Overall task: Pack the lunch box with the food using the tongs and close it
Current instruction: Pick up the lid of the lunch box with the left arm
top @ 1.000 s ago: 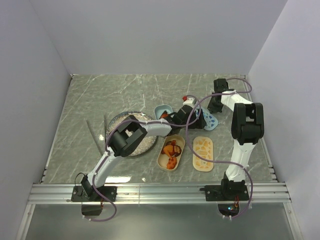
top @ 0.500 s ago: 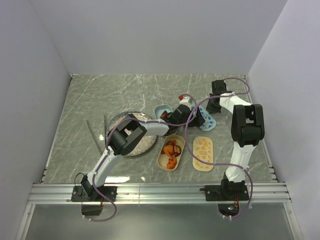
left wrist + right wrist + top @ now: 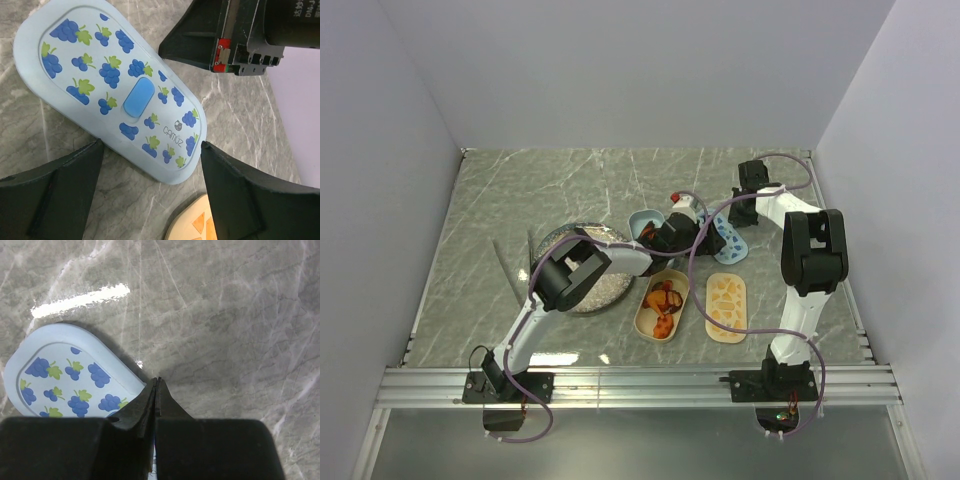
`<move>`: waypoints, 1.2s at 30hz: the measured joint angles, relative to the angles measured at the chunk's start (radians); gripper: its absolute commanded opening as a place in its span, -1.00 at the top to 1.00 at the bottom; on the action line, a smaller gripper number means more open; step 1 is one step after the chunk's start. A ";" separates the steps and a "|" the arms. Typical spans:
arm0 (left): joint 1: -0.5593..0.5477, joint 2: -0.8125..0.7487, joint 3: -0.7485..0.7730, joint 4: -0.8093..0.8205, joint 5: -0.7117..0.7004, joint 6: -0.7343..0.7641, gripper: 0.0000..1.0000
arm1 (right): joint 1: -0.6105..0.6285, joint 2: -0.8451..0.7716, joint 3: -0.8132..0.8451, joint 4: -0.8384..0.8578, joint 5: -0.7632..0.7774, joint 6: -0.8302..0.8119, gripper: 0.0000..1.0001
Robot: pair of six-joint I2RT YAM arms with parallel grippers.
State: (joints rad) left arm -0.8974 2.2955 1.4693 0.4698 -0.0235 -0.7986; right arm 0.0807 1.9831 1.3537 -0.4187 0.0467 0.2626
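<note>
Toward the far right of the worktop (image 3: pixel 520 190), the left gripper (image 3: pixel 151 150) stands wide apart, its fingers (image 3: pixel 60 190) flanking the near end of the pale blue, grape-printed lid (image 3: pixel 100 75); whether they touch its rim I cannot tell. The right gripper (image 3: pixel 156 385) is pressed together on nothing, its tips at the lid's edge. The lid lies flat. The food (image 3: pixel 662 300), orange and reddish-brown chunks, sits in an uncovered oval tub (image 3: pixel 644 322), with an orange-patterned lid just right of it. The tongs (image 3: pixel 507 268) lie left of the plate (image 3: pixel 605 292)
</note>
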 measured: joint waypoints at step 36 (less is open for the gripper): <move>-0.052 -0.159 -0.137 0.227 0.054 0.133 -0.71 | 0.055 -0.066 -0.067 -0.037 -0.214 0.020 0.92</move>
State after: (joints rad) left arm -0.9497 2.1368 1.3323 0.6964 0.0303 -0.6655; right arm 0.1352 1.9171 1.2869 -0.4557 -0.1677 0.2829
